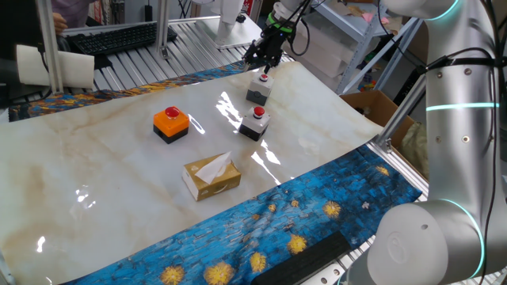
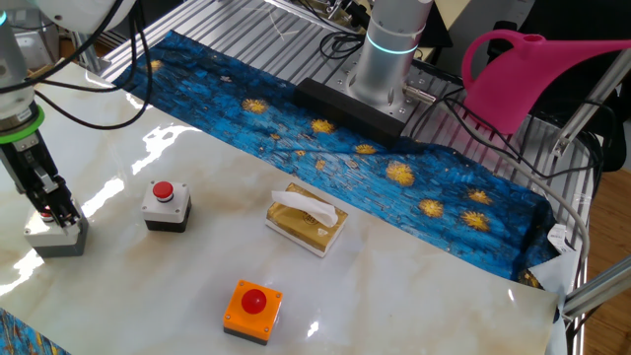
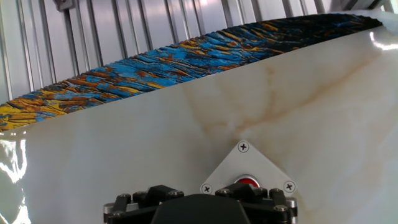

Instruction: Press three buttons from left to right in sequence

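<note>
Three buttons sit on the counter [image 1: 95, 174]; the claw [image 1: 264, 70] hangs directly over the far grey button [image 1: 259, 87], red cap beneath its tip. Its fingers are spread.

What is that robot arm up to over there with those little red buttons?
The robot arm has its claw hanging above the red cap of a grey button box at the far end of the marble-look table. A second grey button box and an orange button box sit apart from it on the table, with a tan tissue box nearby. Whether the claw is actually pressing the cap can't be told.
</note>
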Controlling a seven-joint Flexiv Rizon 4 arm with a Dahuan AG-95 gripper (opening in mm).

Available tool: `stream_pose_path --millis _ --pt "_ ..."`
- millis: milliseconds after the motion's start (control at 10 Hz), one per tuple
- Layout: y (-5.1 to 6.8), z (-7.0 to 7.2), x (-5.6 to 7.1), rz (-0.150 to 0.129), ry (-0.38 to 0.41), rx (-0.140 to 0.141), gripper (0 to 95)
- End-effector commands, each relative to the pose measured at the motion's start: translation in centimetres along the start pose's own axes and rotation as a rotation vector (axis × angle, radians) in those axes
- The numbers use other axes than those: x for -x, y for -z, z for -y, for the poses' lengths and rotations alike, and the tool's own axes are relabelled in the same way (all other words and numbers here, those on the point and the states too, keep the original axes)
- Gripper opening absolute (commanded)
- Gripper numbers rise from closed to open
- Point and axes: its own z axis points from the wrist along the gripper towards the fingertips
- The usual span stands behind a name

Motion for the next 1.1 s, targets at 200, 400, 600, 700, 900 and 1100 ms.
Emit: stream_pose_path --millis 200,400,600,700,900,1100 --pt "-0.1 0.0 0.0 -0.001 -0.004 0.005 76.0" --pt "-0.3 -0.1 0.0 -0.002 -0.004 0.012 76.0" --pt "-0.7 -0.1 0.0 0.000 -0.003 0.014 76.0" --pt "-0.9 -0.1 0.0 0.000 -0.003 0.018 76.0" --pt "-1.2 -0.1 0.1 0.001 -0.002 0.020 76.0" --pt "-1.4 -0.2 0.3 -0.009 -0.002 0.041 76.0"
